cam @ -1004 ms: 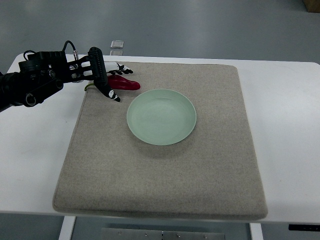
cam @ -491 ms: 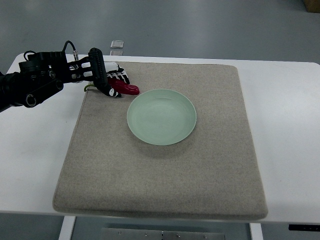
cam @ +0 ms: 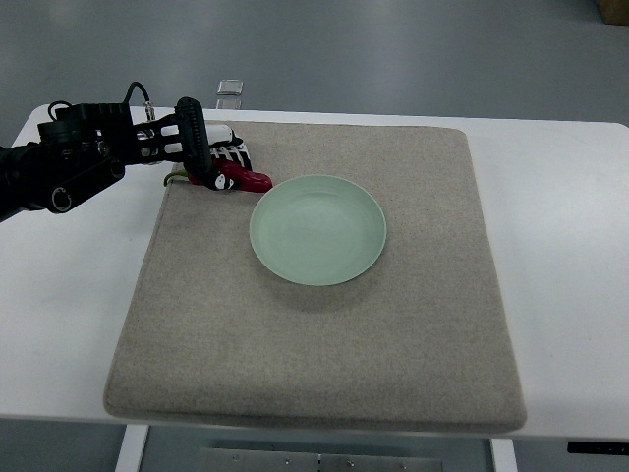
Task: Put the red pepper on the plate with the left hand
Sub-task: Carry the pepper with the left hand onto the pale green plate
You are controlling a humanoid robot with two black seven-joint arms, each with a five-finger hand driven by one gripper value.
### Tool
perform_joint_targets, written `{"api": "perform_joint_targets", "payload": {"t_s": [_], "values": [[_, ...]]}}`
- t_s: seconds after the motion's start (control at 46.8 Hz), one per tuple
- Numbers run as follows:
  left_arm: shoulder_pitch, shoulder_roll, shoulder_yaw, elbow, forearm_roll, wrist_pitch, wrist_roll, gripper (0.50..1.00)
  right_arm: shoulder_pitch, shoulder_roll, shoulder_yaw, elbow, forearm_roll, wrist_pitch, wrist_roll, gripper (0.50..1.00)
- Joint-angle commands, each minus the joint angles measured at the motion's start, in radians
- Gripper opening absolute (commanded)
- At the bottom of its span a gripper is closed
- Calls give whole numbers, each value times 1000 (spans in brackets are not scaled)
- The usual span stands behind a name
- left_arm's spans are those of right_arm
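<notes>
Gripping the red pepper [cam: 244, 177] just beyond the plate [cam: 317, 229]'s upper-left rim, my left robot hand [cam: 208, 162] has its fingers curled around it, so next I judge a lift and carry over the plate.

Red pepper [cam: 246, 178] beside pale-green plate [cam: 317, 229]
</notes>
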Motion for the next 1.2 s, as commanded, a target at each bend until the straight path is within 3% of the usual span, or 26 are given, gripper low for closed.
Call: {"api": "perform_joint_targets", "payload": {"t_s": [0.0, 0.342, 0.897, 1.175], "values": [[-1, 0, 0, 0, -2, 0, 0, 593, 0, 0, 0, 1, 0, 0, 0, 932], [-34, 2, -16, -20, -22, 0, 0, 611, 0, 0, 0, -1, 0, 0, 0, 932], [-55, 11, -58, -290, -12, 6, -14, 630, 0, 0, 0, 1, 0, 0, 0, 932], [-54, 9, -58, -334, -9, -9, -14, 656, 0, 0, 0, 1, 0, 0, 0, 932]]}}
